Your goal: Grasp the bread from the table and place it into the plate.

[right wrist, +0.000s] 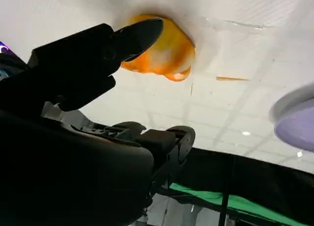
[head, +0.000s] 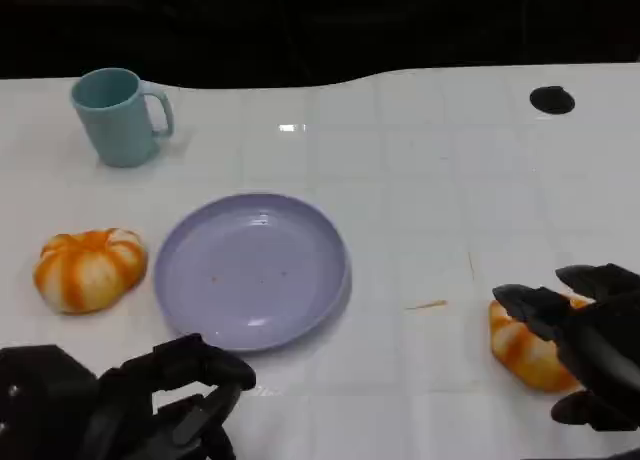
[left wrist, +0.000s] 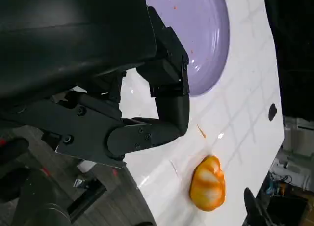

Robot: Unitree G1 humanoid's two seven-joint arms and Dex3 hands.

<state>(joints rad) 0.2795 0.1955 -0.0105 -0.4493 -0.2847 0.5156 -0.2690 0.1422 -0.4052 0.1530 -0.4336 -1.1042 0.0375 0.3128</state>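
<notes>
Two orange-and-white bread buns lie on the white table. One bun (head: 90, 268) sits left of the lavender plate (head: 250, 270). The other bun (head: 522, 352) (left wrist: 208, 184) (right wrist: 164, 51) lies at the right, well apart from the plate. My right hand (head: 590, 345) reaches over this right bun with its fingers (right wrist: 98, 51) spread above and beside it; I see no firm grip on it. My left hand (head: 150, 400) hovers low in front of the plate (left wrist: 196, 39), its fingers (left wrist: 167, 103) loosely bent and holding nothing. The plate's rim (right wrist: 294, 120) also shows in the right wrist view.
A teal mug (head: 120, 115) stands at the back left. A black round spot (head: 552, 100) marks the table at the back right. A small orange sliver (head: 428, 305) lies between the plate and the right bun. The table's far edge meets a dark background.
</notes>
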